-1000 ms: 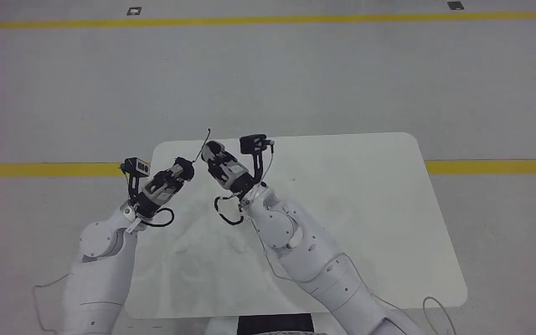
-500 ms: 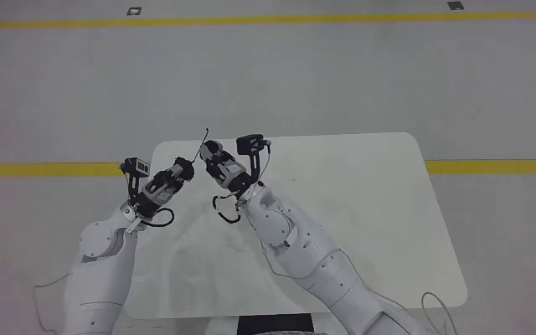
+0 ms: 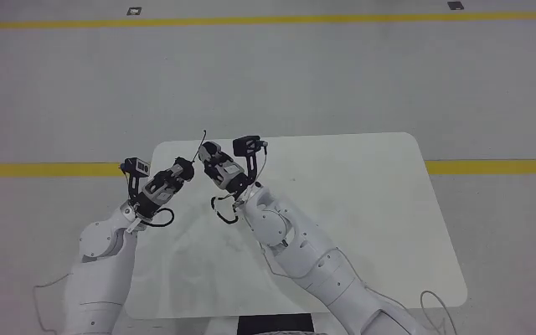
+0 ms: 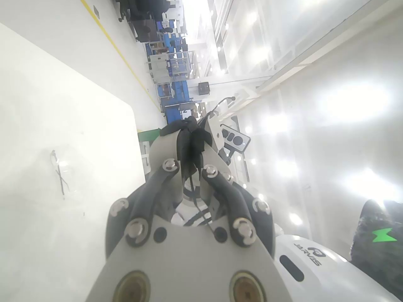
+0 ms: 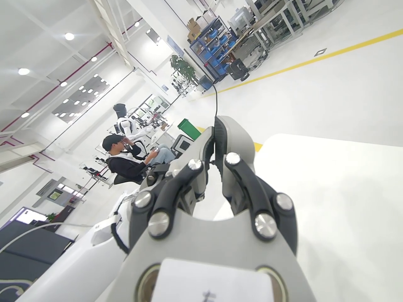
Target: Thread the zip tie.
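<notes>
1. Above the far left corner of the white table (image 3: 377, 218), two grippers meet almost tip to tip; the right gripper (image 5: 215, 127) has its fingers pressed together on the zip tie (image 5: 216, 102), whose thin black tail stands out past the fingertips.
2. The left gripper (image 4: 189, 128) is likewise closed down to its pads; a dark strand runs between its fingers, seemingly the tie's other end.
3. The step in hand looks like bringing tail to head; no threading is visibly done; the next move calls for lining the tail's tip up with the head's slot, then a steady push along the strap without buckling it.
4. The head and its slot are hidden behind the left pads; whether the tail has entered cannot be told.
</notes>
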You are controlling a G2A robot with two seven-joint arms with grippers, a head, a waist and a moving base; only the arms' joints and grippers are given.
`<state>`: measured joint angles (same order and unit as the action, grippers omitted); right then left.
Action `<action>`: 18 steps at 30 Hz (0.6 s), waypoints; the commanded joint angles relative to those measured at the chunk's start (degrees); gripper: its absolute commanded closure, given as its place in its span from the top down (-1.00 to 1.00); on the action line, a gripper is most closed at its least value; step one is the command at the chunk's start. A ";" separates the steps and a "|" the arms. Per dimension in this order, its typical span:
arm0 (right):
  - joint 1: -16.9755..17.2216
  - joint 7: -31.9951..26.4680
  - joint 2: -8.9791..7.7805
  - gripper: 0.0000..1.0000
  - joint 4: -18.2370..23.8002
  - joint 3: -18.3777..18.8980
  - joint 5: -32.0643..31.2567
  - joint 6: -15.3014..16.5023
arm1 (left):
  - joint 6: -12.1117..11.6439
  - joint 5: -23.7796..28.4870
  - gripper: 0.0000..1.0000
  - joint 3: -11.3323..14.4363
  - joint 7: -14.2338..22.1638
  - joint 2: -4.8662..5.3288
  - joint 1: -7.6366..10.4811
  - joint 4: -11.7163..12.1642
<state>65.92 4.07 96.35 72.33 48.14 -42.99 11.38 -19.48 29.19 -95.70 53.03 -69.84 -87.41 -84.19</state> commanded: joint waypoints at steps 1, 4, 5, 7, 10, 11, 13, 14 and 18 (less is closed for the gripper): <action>0.00 0.17 0.03 -1.00 -0.03 -0.01 -0.06 -0.02 | 0.00 0.00 -1.00 0.00 0.00 0.00 0.00 0.00; 0.12 0.53 0.04 -1.00 0.12 0.09 -0.18 0.07 | 0.00 0.00 -1.00 0.00 0.00 0.00 0.00 0.00; 0.16 0.60 0.03 -1.00 0.22 0.13 -0.22 0.10 | 0.00 0.00 -1.00 0.00 0.00 0.00 0.00 0.00; 0.29 0.72 0.02 -1.00 0.44 0.26 -0.25 0.22 | 0.00 0.00 -1.00 0.00 0.00 0.00 0.00 0.00; 0.41 0.65 -0.01 -1.00 0.60 0.37 -0.36 0.27 | 0.00 0.00 -1.00 0.00 0.00 0.00 0.00 0.00; 0.43 0.58 -0.01 -1.00 0.63 0.40 -0.39 0.25 | 0.00 0.00 -1.00 0.00 0.00 0.00 0.00 0.00; 0.48 0.27 -0.02 -1.00 0.62 0.43 -0.44 0.17 | 0.00 0.00 -1.00 0.00 0.00 0.00 0.00 0.00; 0.49 0.13 -0.02 -1.00 0.61 0.44 -0.45 0.16 | 0.00 0.00 -1.00 0.00 0.00 0.00 0.00 0.00; 0.52 -0.17 0.00 -1.00 0.40 0.42 -0.50 0.08 | 0.00 0.00 -1.00 0.00 0.00 0.00 0.00 0.00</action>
<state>66.44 3.93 96.34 72.76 48.57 -43.48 11.48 -19.48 29.19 -95.70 53.03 -69.84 -87.41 -84.19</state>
